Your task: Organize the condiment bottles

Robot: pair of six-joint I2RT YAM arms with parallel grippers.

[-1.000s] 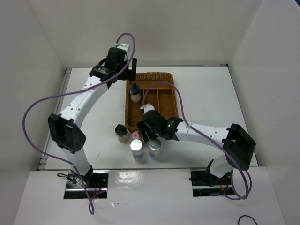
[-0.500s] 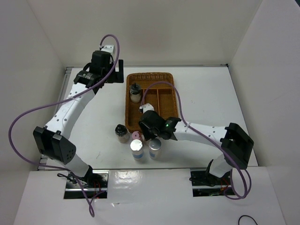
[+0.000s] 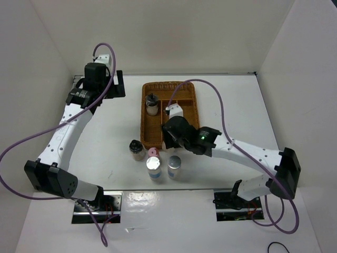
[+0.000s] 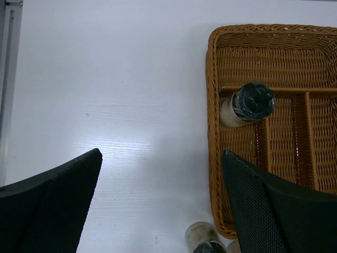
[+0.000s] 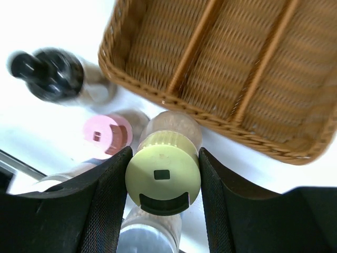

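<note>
From above: the left hand (image 3: 117, 85) has swung away from the far corner of the tray (image 3: 143, 118); now it hangs over the table (image 3: 237, 105), well to the left of the tray. The right hand (image 3: 169, 141) has risen beside the pink-cap bottle (image 3: 153, 153), over the near middle of the tray. The black-cap bottle in the tray (image 3: 152, 104) stands in the left part, as before. The black-cap bottle on the table (image 3: 137, 149), the pink one, the left silver-cap bottle (image 3: 154, 166) and the right silver-cap bottle (image 3: 174, 166) stand close together just in front of the tray, where they were.

From the left wrist: the left hand (image 4: 162, 174) is spread wide with nothing in it, over bare table; the bottle in the tray has a clear body with pale stuff inside and a shiny black cap.

From the right wrist: the right hand (image 5: 163, 211) is pinching the yellow-cap bottle (image 5: 163, 173), one finger on each side of the cap. The cap is round and pale yellow, with a small square mark and a curved slot; the body is clear with light brown stuff inside. The bottle is right at the near rim of the tray; I cannot tell if it touches the table.
</note>
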